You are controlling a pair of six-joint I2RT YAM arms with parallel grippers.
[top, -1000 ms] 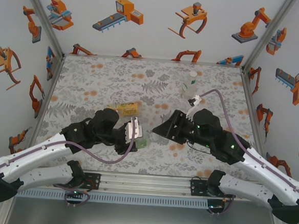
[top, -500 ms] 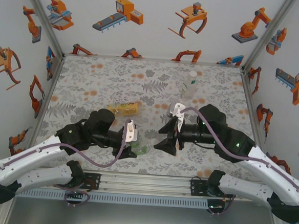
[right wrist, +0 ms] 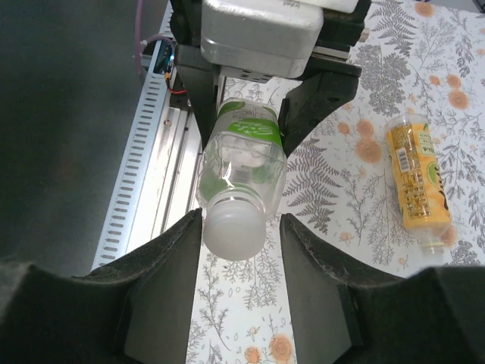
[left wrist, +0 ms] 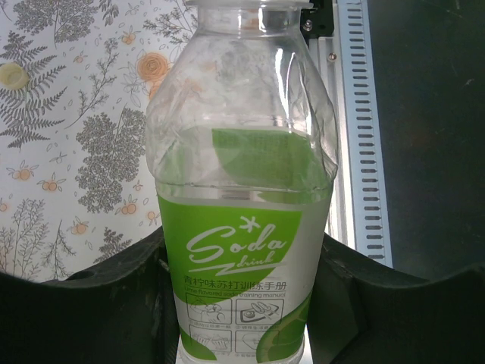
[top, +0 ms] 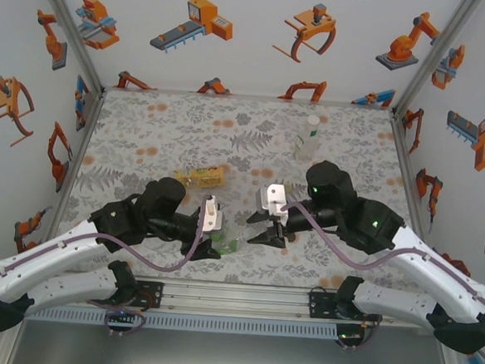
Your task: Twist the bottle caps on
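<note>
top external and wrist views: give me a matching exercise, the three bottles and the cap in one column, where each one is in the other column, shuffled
Things
1. green-labelled bottle
2. yellow bottle
3. tall clear bottle
4. whitish cap

Places
A. standing alone toward the far right of the table
B. on the green-labelled bottle's mouth, between the jaws of the right gripper
C. clamped in the left gripper
D. lying on its side on the table

Pairs: 1-C, 2-D, 3-A, 4-B
</note>
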